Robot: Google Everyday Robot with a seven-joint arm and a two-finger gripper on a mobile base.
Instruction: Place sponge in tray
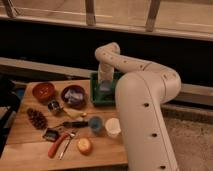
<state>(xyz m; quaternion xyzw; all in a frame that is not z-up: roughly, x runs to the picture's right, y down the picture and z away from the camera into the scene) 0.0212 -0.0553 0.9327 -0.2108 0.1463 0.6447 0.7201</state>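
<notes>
The claw (105, 86) is seen lowered over the tray (97, 96) at the far edge of the desk (30, 145); whether it is spread or closed cannot be told, since it is masked by the wrist. A blue-grey patch, taken to be the sponge (105, 88), is seen right at the claw's tip inside the tray, though contact with the tray floor cannot be judged.

The white arm (142, 110) is the largest thing shown, filling the right side and bending back toward the tray. The wooden desk is spread beneath everything else. The green tray is set just right of a dark purple bowl (73, 96), in which a pale cloth wad (75, 94) is held. An orange-brown bowl (44, 91) is placed farther left. A pine cone (37, 119) is laid near the left edge. A white cup (112, 127) and a blue cup (95, 123) are stood side by side in front of the tray. An orange fruit (84, 145) is seen nearest the front edge.
</notes>
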